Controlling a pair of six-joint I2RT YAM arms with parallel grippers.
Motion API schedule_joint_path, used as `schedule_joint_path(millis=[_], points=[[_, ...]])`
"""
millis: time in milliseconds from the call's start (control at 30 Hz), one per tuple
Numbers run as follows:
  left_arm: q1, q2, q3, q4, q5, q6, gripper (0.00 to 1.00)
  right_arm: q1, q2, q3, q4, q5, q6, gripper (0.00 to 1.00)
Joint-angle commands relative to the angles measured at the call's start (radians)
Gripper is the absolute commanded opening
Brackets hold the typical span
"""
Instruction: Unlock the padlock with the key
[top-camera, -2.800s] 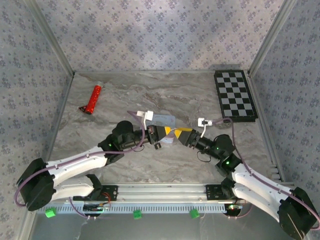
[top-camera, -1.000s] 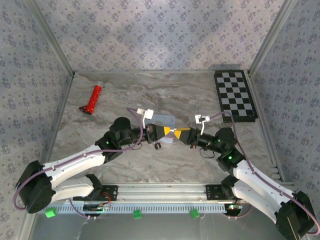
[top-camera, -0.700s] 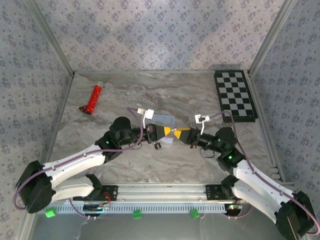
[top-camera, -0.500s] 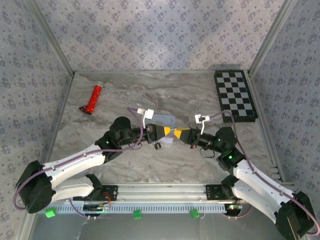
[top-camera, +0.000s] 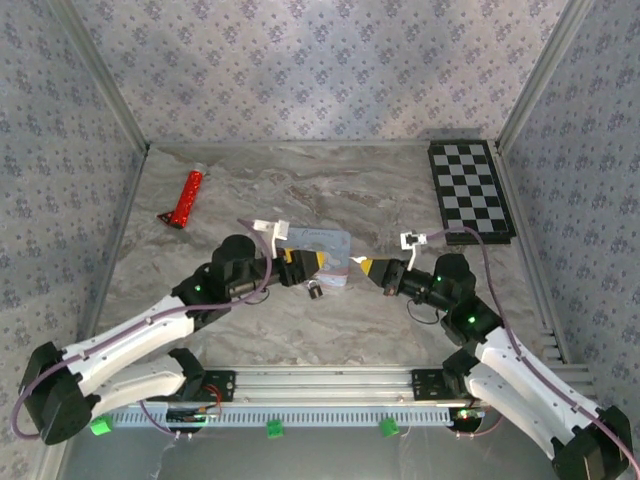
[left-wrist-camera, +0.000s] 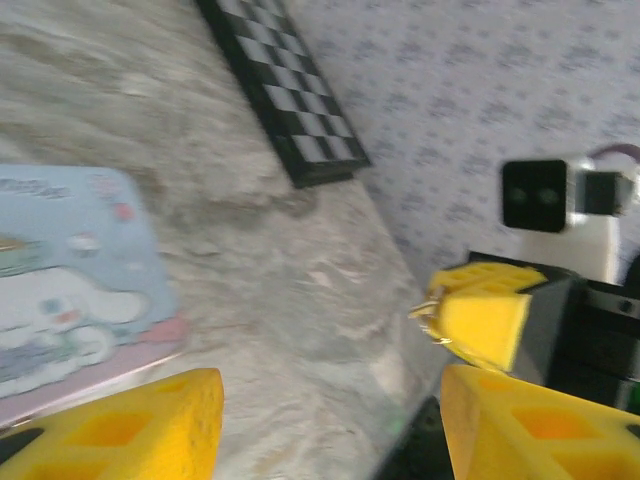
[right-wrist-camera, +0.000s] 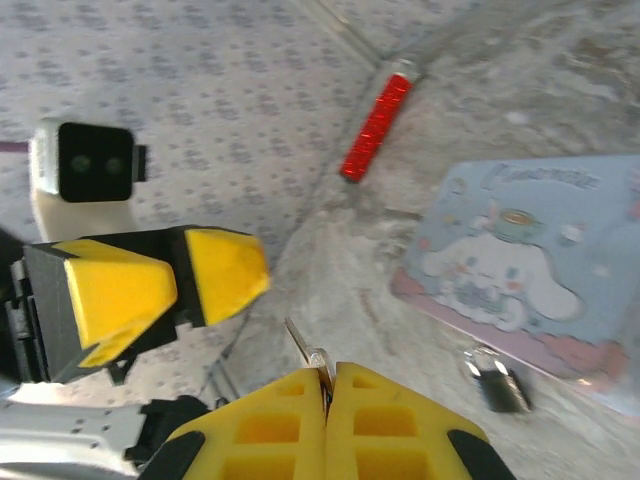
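The pastel tin (right-wrist-camera: 520, 255) carries a white long-eared cartoon and a cursive line too blurred to read. Both arms reach high over the worktop (top-camera: 330, 330), their tips facing each other, apart. The left claw (left-wrist-camera: 332, 400) is spread wide and holds nothing. The right claw (right-wrist-camera: 327, 385) is pressed closed on the key (right-wrist-camera: 303, 350), whose thin blade points forward. The padlock (right-wrist-camera: 497, 380) lies on the worktop, just beside the tin's near edge. A red tube (top-camera: 185, 197) and a checkerboard (top-camera: 470, 190) lie well apart.

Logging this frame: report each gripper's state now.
Left gripper: open, holding nothing.
Right gripper: shut on the key.
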Motion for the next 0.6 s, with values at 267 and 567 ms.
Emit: schedule_joint_path(millis=[267,567], points=[[-0.129,0.079,-0.232,0.120,-0.320,0.016,0.65,0.007,-0.116,-0.079,-0.144,0.162,0.054,0.00],[-0.136,0.279,-0.260,0.288,-0.378,0.067,0.64,0.011,-0.148,-0.117,-0.116,0.149,0.076,0.00]])
